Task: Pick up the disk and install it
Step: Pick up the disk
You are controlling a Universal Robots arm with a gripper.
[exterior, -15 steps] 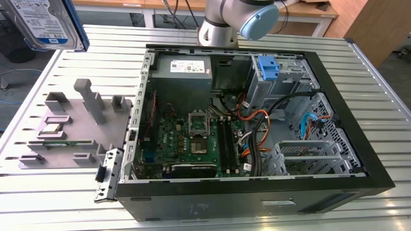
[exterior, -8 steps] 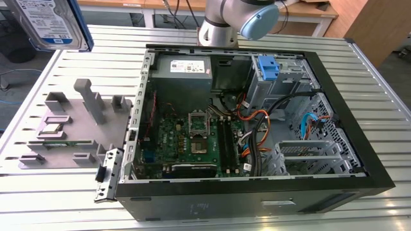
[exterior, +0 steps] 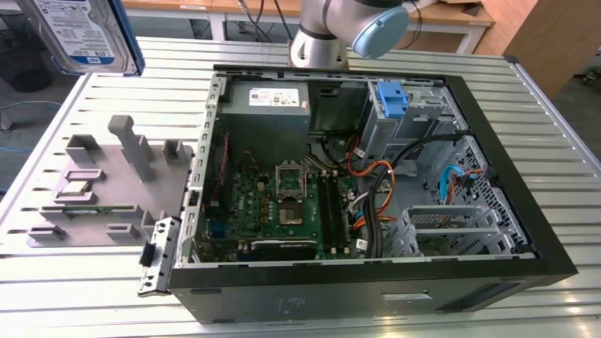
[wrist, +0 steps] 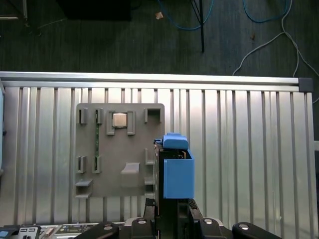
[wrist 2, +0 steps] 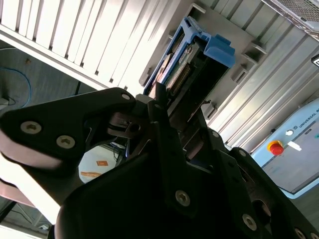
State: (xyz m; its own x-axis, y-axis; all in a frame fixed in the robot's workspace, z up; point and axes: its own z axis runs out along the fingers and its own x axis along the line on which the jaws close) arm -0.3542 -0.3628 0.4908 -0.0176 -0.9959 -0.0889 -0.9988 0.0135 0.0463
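We have the disk [wrist 2: 187, 59] pinched between our fingers [wrist 2: 164, 134], which close on its two flat faces at one end. Most of its body and its blue side rails stick out past the fingertips. We judge this end grip is chosen to leave the far end and both rails bare, since those are the parts that have to meet a bay.

In the first wrist view the disk [wrist: 178, 174] hangs in the air. Well beyond the fingertips lie the ribbed table [wrist: 239, 149] and the grey fixture plate [wrist: 119, 164]. Nothing touches the disk but the fingers, so we take the pick-up as done and the installing as not yet done. Holding it this far off the plate keeps the rails from catching on the plate's raised posts.

In the exterior view the disk [exterior: 80, 32] is well apart from the open computer case [exterior: 526, 232], which lies off to the exterior view's right of the fingers' load. Inside the case a lone blue bracket [exterior: 389, 98] sits on the metal drive cage.
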